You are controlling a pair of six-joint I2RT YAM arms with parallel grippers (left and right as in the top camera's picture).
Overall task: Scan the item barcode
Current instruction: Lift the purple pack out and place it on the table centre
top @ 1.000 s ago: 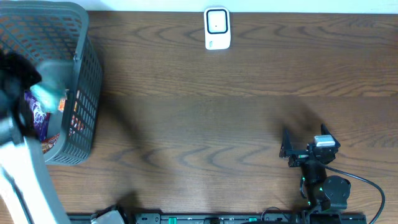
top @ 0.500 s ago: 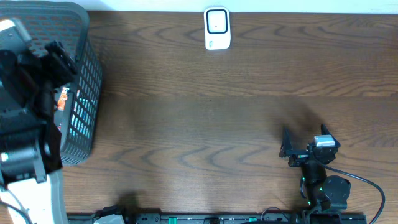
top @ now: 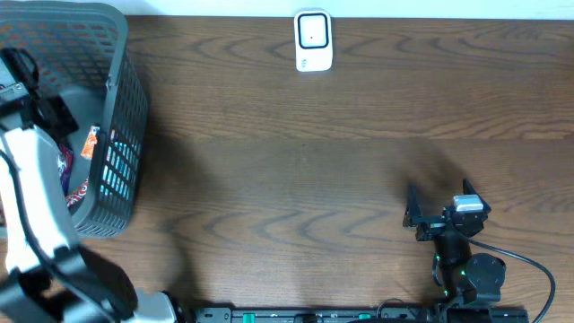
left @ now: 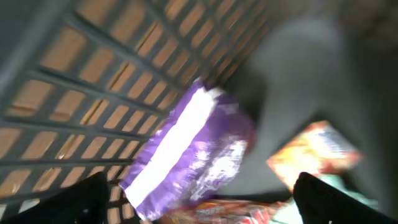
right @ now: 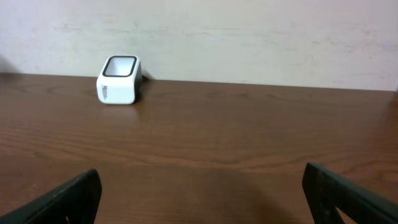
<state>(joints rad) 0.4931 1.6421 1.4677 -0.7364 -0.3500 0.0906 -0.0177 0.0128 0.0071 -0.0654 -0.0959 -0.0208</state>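
Observation:
The white barcode scanner (top: 313, 41) stands at the table's far edge, and it also shows far ahead in the right wrist view (right: 119, 80). Items lie in the grey basket (top: 126, 135) at the left: a purple packet (left: 186, 149), an orange packet (left: 314, 149) and something teal seen through the mesh (top: 112, 170). My left gripper (left: 200, 202) hangs open inside the basket just above the packets, with nothing between its fingers. My right gripper (top: 410, 208) rests open low over the table at the near right, empty (right: 202, 190).
The basket's mesh wall (left: 93, 81) rises close behind the purple packet. A pale wall (right: 249, 37) runs behind the scanner. Brown tabletop (top: 296, 170) lies between basket, scanner and right arm.
My left gripper has gone from shut to open over the basket, and the arm has shifted. A teal item seen at the gripper earlier now lies in the basket. The right arm has not moved.

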